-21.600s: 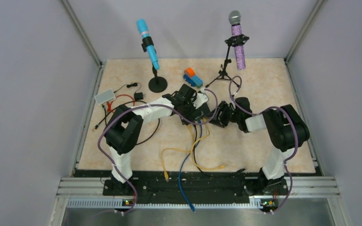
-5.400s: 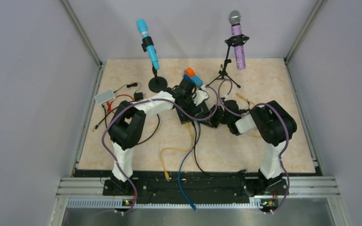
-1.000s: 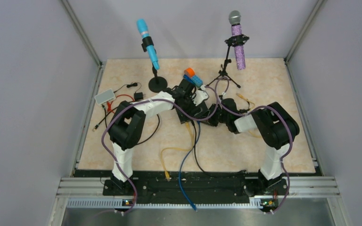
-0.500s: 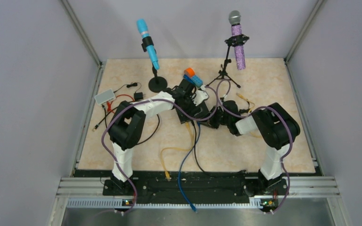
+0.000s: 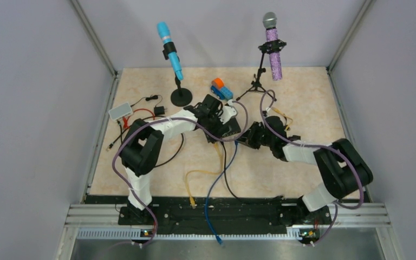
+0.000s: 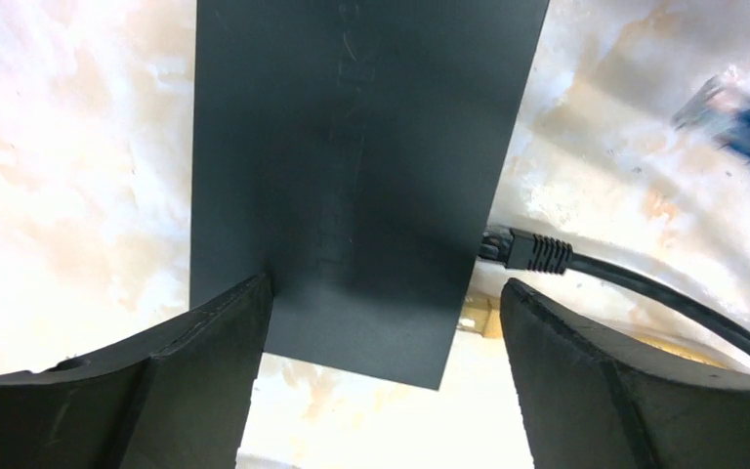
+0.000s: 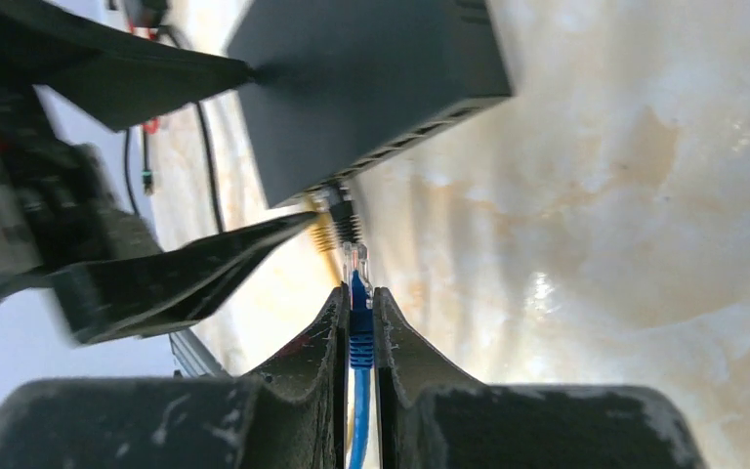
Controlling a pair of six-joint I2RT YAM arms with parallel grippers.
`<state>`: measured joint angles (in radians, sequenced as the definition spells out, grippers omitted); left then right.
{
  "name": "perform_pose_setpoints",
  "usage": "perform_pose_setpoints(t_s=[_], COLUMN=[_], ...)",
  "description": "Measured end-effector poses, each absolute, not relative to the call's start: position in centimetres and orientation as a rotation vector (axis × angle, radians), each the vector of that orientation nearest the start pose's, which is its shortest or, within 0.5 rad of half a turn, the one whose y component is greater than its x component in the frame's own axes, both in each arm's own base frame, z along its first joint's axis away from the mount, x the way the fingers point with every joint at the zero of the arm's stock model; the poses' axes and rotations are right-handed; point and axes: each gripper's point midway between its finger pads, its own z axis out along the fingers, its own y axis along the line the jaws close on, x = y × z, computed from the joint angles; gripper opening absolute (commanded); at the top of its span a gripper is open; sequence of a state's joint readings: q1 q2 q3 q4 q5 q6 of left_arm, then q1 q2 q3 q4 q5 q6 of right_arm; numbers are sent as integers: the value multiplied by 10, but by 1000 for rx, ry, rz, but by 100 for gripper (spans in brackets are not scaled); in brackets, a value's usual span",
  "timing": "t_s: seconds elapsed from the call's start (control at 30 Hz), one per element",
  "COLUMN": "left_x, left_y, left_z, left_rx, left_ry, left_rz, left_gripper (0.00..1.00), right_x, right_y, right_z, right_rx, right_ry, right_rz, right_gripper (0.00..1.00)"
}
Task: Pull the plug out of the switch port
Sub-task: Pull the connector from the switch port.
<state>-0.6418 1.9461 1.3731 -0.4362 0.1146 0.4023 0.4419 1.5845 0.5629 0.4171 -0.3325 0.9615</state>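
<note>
My right gripper [image 7: 356, 293] is pinched tight on the blue plug [image 7: 355, 262], with both fingers [image 7: 391, 342] pressed against its blue boot and the clear tip poking out ahead. In the right wrist view that tip stands just short of the switch port [image 7: 352, 195] on the edge of the flat black box [image 7: 371, 88]. It looks free of the socket, and beside it a black plug [image 7: 344, 221] and a yellow plug [image 7: 323, 231] both sit seated.

My left gripper [image 6: 386, 285] is spread wide astride the box's other end. The left wrist view shows one finger overlapping the box's corner and the other standing clear of it. That view catches the black plug from the side, with its black cable [image 6: 684, 303] trailing off. At the upper right edge it gives only a blue blur, too smeared to name.

The top view shows neither the jaws nor the sockets clearly. It shows the two grippers meeting over the box in the middle of the table [image 5: 303, 92]. It also shows the blue cable [image 5: 212, 187] and a yellow cable [image 5: 200, 173] running toward the near edge. Farther out stand a blue microphone [image 5: 169, 49] and a purple microphone [image 5: 272, 46] at the far side, and a small white box [image 5: 121, 111] lies by the left edge.
</note>
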Motion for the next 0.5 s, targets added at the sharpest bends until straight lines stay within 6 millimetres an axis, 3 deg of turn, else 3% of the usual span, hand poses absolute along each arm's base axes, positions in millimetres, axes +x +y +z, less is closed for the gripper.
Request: perform_pose_setpoints(t_s=[0.03, 0.17, 0.37, 0.5], left_x=[361, 351, 338, 338], left_y=[-274, -267, -258, -259], left_z=[45, 47, 52, 68], left_rx=[1311, 1240, 1153, 1096], left_ry=[2227, 2256, 2295, 2266], left_rz=[-244, -279, -306, -324], left_gripper=[98, 99, 99, 99], right_x=[302, 299, 287, 290], right_y=[241, 231, 198, 177], right_z=[59, 85, 97, 116], right_rx=[389, 357, 418, 467], right_ry=[2330, 2270, 2217, 2112], right_rz=[1106, 1065, 910, 834], right_gripper=[0, 0, 0, 0])
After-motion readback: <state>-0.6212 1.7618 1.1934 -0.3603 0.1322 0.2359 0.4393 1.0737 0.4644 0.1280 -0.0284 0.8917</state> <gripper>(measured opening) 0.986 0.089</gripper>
